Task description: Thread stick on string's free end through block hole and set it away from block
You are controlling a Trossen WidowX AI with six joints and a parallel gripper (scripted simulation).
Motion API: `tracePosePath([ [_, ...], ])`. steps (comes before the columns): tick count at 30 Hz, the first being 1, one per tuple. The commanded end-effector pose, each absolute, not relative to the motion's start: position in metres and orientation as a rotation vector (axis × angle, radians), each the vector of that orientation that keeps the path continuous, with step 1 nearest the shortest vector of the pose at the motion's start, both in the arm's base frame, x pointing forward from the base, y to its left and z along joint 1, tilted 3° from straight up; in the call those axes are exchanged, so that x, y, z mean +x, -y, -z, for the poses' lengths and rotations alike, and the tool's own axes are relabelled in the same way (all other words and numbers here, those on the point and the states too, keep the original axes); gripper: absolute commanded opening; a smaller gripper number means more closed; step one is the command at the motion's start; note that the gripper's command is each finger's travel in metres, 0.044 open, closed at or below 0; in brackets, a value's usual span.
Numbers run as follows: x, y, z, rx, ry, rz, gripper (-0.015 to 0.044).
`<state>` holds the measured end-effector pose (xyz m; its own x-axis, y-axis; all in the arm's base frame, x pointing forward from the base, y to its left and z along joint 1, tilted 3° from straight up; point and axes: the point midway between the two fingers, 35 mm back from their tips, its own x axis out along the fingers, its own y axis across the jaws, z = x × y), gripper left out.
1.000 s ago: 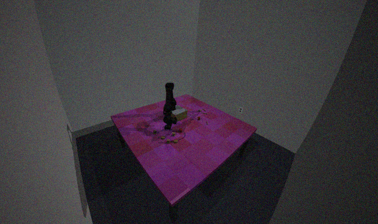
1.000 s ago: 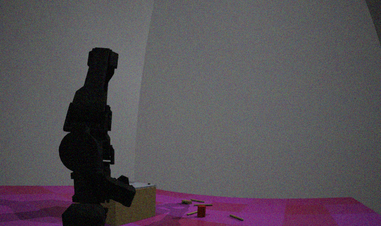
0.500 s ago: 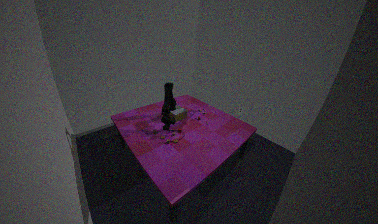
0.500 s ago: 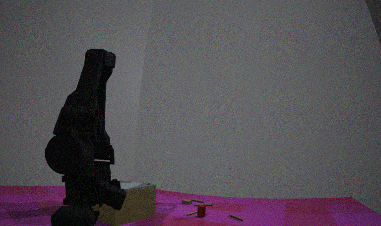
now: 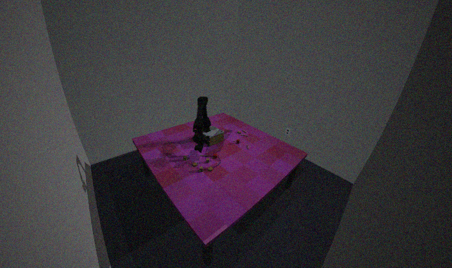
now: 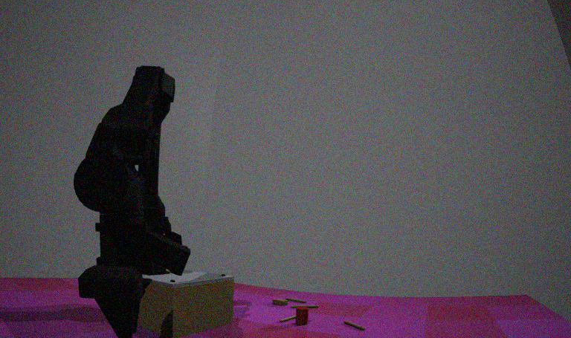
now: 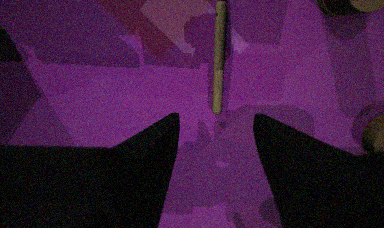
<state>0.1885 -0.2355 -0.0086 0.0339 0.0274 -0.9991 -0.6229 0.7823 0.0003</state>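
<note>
In the wrist view, the thin stick (image 7: 219,58) is lying at upper centre, its near end close to the gap between the fingertips of the gripper (image 5: 199,149) (image 6: 126,331) (image 7: 217,119); in this dim light it is probably the string's stick, though the string is not showing clearly. If regrasping is coming next, doing it well is meaning centring the gap on the stick, closing gently and keeping it level above the counter (image 5: 233,191) (image 6: 463,317) (image 7: 110,105). The gripper is standing about half spread, holding nothing.
</note>
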Motion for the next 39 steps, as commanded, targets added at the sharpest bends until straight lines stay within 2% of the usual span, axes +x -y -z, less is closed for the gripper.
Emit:
tracePosePath([
  [1,0.191,0.236,-0.022,-0.527,-1.457,-0.515,0.0210],
  [5,0.191,0.236,-0.022,-0.527,-1.457,-0.515,0.0210],
  [14,0.193,0.238,-0.038,-0.538,-1.453,-0.509,0.0440],
  [39,0.194,0.238,-0.043,-0.541,-1.453,-0.512,0.0440],
])
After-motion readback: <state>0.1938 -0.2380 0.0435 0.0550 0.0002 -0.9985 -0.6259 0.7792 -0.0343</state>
